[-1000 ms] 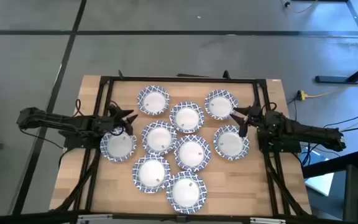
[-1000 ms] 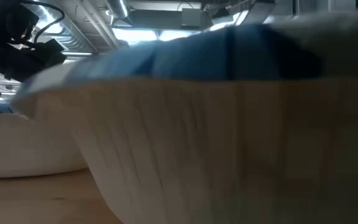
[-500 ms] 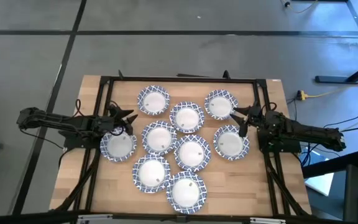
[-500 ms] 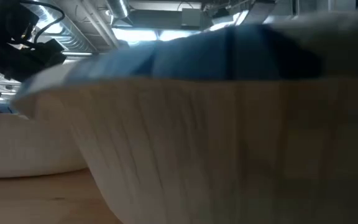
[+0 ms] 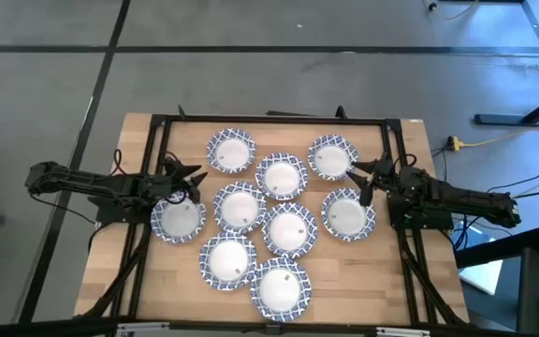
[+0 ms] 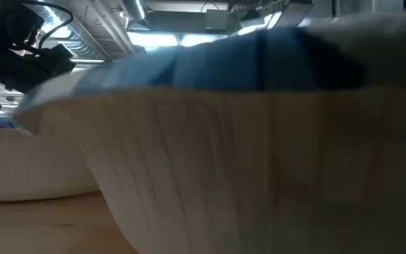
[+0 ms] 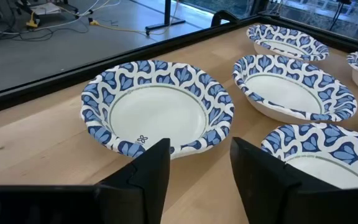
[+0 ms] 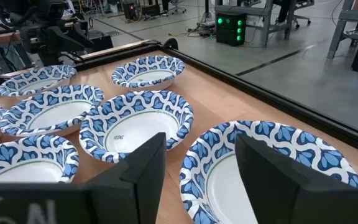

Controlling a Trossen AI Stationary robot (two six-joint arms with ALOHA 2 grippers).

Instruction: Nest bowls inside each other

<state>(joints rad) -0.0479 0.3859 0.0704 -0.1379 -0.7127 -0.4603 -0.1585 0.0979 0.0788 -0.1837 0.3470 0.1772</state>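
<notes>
1. We see the left gripper [image 5: 187,181] at the left of the overhead frame, its two fingers spread apart and empty, poised at the upper rim of the leftmost bowl [image 5: 178,218].
2. From its own wrist camera, the left gripper [image 7: 199,163] shows a clear gap between its dark fingers [image 7: 151,171], and a bowl [image 7: 157,107] sits on the wood just past the tips (we cannot tell whether the tips touch its rim).
3. The right gripper [image 5: 367,180] is at the right of the overhead frame, fingers likewise apart and holding nothing, placed between the upper right bowl [image 5: 332,156] and the bowl below it [image 5: 347,214].
4. In the right wrist camera, the right gripper [image 8: 197,158] frames two bowls: one [image 8: 137,126] beyond the gap and one [image 8: 272,168] close beside a finger.
5. All nine bowls lie singly on the wooden table [image 5: 410,281], packed close with rims nearly touching; none is nested in another.
6. The cluster runs from the top bowl [image 5: 231,151] at upper centre down to the lowest bowl [image 5: 281,286] near the bottom edge, with one [image 5: 288,227] in the middle.
7. A black frame [image 5: 269,119] borders the table.
8. In the level camera, a bowl's side wall [image 6: 259,162] fills nearly the whole frame, blocking much of the rest (a dark arm part at upper left, the ceiling along the top, and another bowl and the table at left still show).
</notes>
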